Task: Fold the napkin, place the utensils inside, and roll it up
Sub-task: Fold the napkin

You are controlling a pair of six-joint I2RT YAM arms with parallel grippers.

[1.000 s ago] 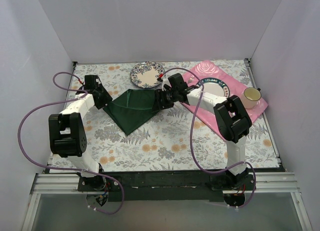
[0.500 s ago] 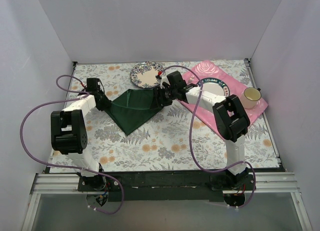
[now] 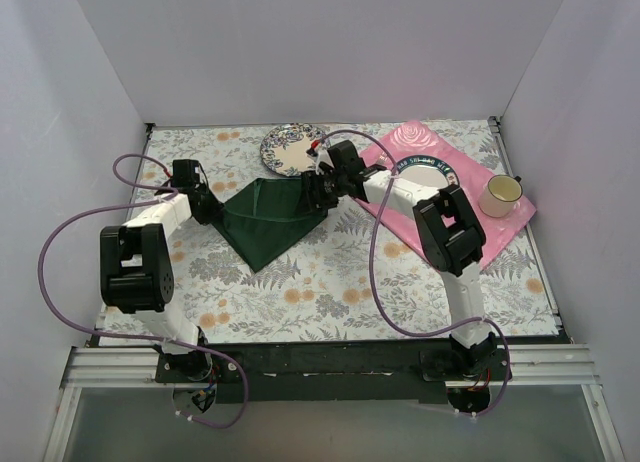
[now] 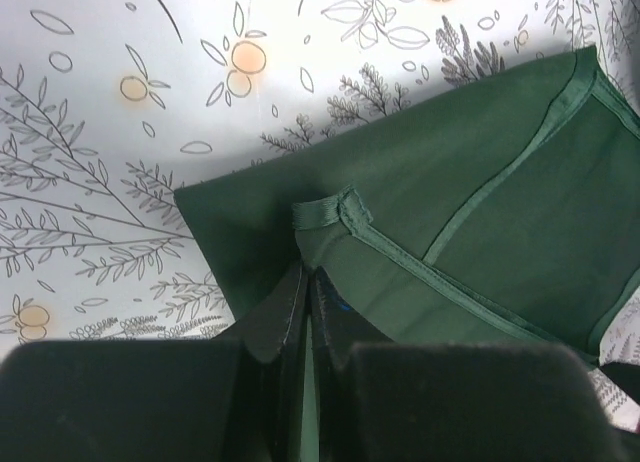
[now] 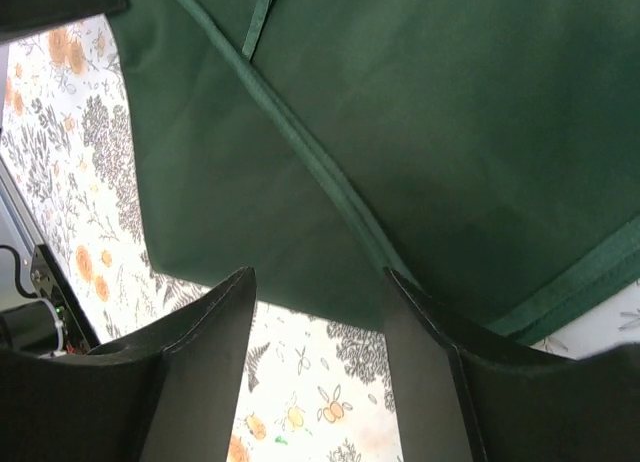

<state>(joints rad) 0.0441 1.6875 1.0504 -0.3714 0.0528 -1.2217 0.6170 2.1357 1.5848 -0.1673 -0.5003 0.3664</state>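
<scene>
The dark green napkin (image 3: 265, 220) lies on the floral tablecloth as a folded, roughly triangular shape with its point toward the near side. My left gripper (image 3: 207, 206) is at its left corner. In the left wrist view the left gripper (image 4: 305, 273) is shut on a hemmed edge of the napkin (image 4: 470, 232). My right gripper (image 3: 314, 193) is at the napkin's right corner. In the right wrist view the right gripper (image 5: 318, 273) is open, its fingers just above the napkin (image 5: 400, 132) near its edge and holding nothing. The gold utensils do not show in any view.
A blue-patterned plate (image 3: 293, 148) stands just behind the napkin. The pink rose placemat (image 3: 425, 142) lies at the right with a dark-rimmed plate (image 3: 428, 172) and a cream cup (image 3: 502, 193) on it. White walls close in the left, back and right.
My right gripper has moved left and slightly back, onto the napkin's right corner. My left gripper has stayed at the left corner, the arm shifting only slightly.
</scene>
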